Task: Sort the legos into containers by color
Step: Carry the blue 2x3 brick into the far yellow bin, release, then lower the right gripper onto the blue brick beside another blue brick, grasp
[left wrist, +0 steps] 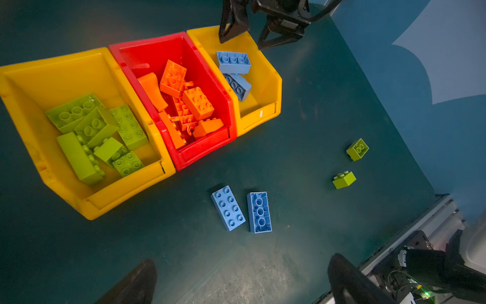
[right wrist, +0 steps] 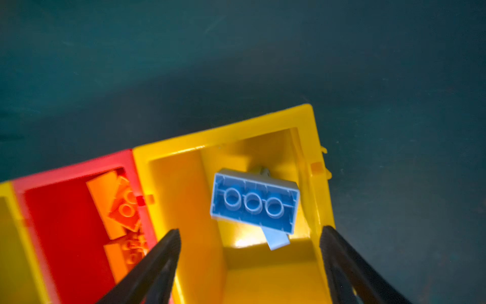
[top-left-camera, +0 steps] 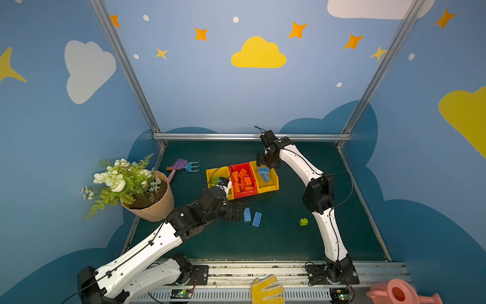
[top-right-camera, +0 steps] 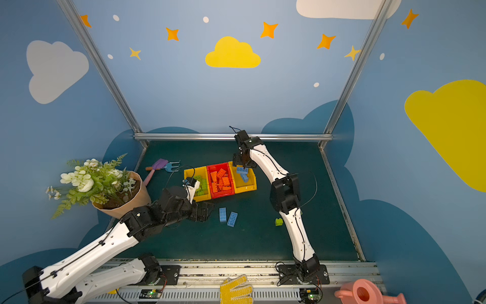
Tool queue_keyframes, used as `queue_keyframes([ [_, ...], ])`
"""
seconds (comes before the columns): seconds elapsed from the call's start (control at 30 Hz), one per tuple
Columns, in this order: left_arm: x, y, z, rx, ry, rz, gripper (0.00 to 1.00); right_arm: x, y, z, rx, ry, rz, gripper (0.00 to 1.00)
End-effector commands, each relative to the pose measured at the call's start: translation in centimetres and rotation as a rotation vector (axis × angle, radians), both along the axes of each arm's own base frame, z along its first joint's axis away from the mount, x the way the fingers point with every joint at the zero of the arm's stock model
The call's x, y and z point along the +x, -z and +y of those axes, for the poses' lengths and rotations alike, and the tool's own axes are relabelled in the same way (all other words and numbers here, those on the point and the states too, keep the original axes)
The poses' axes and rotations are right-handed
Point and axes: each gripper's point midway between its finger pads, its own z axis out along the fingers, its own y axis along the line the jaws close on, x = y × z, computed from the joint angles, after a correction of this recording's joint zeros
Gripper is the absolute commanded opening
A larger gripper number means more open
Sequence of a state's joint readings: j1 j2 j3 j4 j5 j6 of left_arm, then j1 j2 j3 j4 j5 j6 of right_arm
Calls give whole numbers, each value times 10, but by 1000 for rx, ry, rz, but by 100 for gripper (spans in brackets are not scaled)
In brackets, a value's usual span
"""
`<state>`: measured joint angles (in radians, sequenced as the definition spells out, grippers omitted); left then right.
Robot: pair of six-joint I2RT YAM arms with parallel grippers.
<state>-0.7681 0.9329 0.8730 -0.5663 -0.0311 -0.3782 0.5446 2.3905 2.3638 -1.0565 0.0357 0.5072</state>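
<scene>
Three joined containers stand mid-mat: a yellow bin [left wrist: 31,71] with lime legos [left wrist: 97,131], a red bin [left wrist: 205,152] with orange legos [left wrist: 197,102], and a yellow bin [right wrist: 223,136] with two light blue legos. My right gripper [right wrist: 250,231] hangs open over that last bin, and a blue brick [right wrist: 253,202] lies underside up below it, free of the jaws. My left gripper [left wrist: 243,263] is wide open and empty over the mat. Just beyond it lie two blue bricks [left wrist: 228,208] [left wrist: 259,212]. Two lime bricks [left wrist: 357,149] [left wrist: 344,179] lie farther right.
A tan flower pot [top-left-camera: 155,208] stands close beside my left arm. Purple and blue toy garden tools [top-left-camera: 184,165] lie behind the bins at the left. A yellow glove [top-left-camera: 265,289] and a pink watering can [top-left-camera: 399,292] sit past the front rail.
</scene>
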Motion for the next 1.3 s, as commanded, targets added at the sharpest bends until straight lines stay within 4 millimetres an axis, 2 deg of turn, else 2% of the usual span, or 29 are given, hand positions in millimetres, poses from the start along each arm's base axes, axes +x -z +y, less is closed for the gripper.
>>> queue_keyframes([
  [0.0,3,-6,7,14,-5,-5,100,-3,-21,3,39,-17,-10,84],
  [0.1,4,-3,8,3,-3,6,100,-16,-33,-1,23,-14,-3,84],
  [0.2,4,0,8,-11,2,13,100,-40,-45,-5,-16,-16,5,84],
  [0.33,1,8,6,-38,5,30,100,-91,-46,-14,-46,9,42,80],
  [0.43,-3,14,6,-57,-2,46,100,-136,-32,-14,-44,27,79,76],
  [0.57,-10,23,13,-90,-38,74,100,-190,-4,-9,-56,38,150,70],
  [0.67,-18,31,16,-122,-52,98,100,-222,18,4,-62,11,204,70],
  [0.77,-22,31,19,-145,-65,91,100,-245,34,20,-89,-31,236,68],
  [0.97,-24,30,23,-148,-83,95,100,-265,57,35,-126,-43,273,63],
  [1.1,-26,29,23,-145,-85,105,100,-264,68,36,-147,-38,283,59],
  [1.27,-27,26,27,-148,-91,92,100,-258,69,34,-159,-28,272,55],
])
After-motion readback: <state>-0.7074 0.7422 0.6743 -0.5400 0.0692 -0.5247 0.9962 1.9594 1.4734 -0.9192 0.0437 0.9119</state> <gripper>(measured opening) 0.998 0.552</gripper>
